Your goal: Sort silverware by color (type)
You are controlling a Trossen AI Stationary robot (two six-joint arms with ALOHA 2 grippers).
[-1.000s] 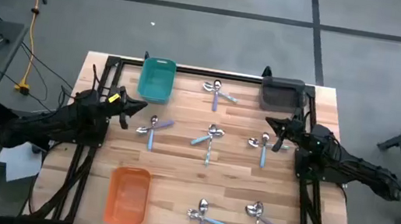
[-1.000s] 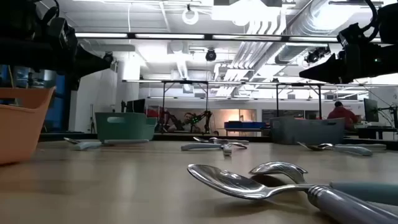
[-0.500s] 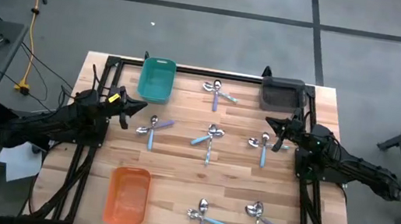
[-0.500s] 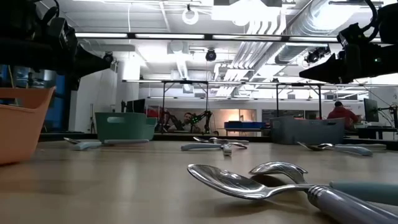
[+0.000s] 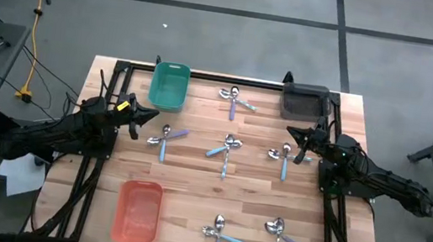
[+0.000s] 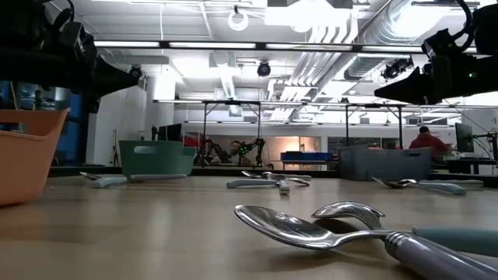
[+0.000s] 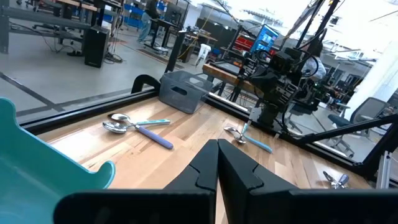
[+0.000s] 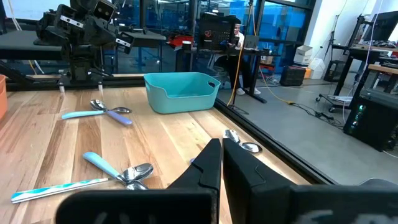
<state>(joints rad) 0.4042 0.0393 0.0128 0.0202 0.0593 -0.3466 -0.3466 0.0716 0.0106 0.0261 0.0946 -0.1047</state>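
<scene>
Spoons point(image 5: 228, 146) in six small clusters, three bins point(image 5: 168, 85)

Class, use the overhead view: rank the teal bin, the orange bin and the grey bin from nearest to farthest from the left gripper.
Measured from the left gripper, shut at the table's left side:
1. Teal bin, just beyond it at the far edge.
2. Orange bin, at the near edge on the same side.
3. Grey bin, across the table by the right arm.

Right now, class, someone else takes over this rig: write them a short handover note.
Left gripper: shut, empty, beside the teal bin.
Right gripper: shut, empty, near the grey bin.
Spoons: six small clusters spread across the table.
Done: nothing; no spoon shows in any bin, orange bin included.
Left: sort every spoon by handle colour.
</scene>
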